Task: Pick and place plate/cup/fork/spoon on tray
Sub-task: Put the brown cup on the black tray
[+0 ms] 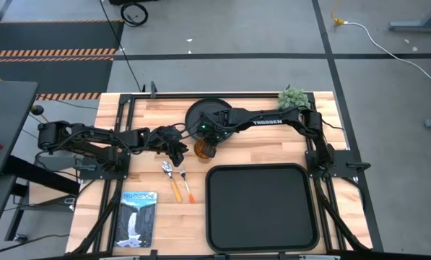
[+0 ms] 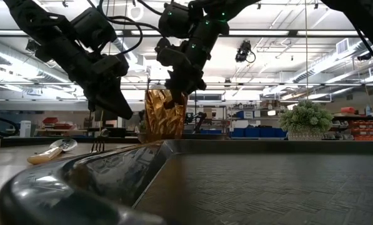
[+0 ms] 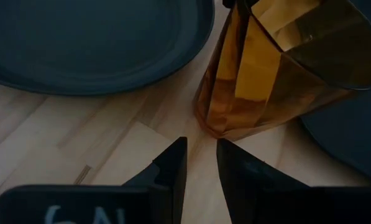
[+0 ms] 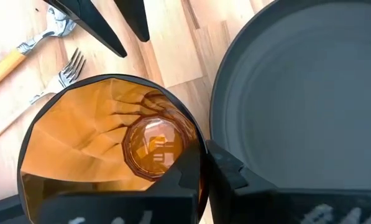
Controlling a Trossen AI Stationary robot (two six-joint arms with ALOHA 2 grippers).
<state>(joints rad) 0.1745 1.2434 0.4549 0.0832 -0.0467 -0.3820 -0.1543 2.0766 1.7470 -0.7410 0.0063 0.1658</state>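
Note:
The amber cup (image 1: 203, 149) stands between the round black plate (image 1: 201, 115) and the black tray (image 1: 262, 209). My right gripper (image 1: 209, 141) reaches in from the right, over the plate, and is shut on the cup (image 4: 110, 143). My left gripper (image 1: 177, 150) hovers just left of the cup with its fingers slightly apart and empty (image 3: 201, 152). The spoon (image 1: 169, 172) and the fork (image 1: 186, 184) lie flat on the wood to the left of the tray, handles toward the near edge. My right gripper holds the cup by its rim wall (image 4: 201, 152) on the side toward the plate, one finger (image 4: 185, 177) inside the cup and one (image 4: 229, 171) outside. The fingers come from above, pointing down. The cup (image 2: 164, 115) stands upright on the table; the tray rim hides its base.
A paperback book (image 1: 139, 217) lies at the near left. A small potted plant (image 1: 293, 97) stands at the far right corner. The tray's bare floor (image 2: 267, 187) fills the near right of the table.

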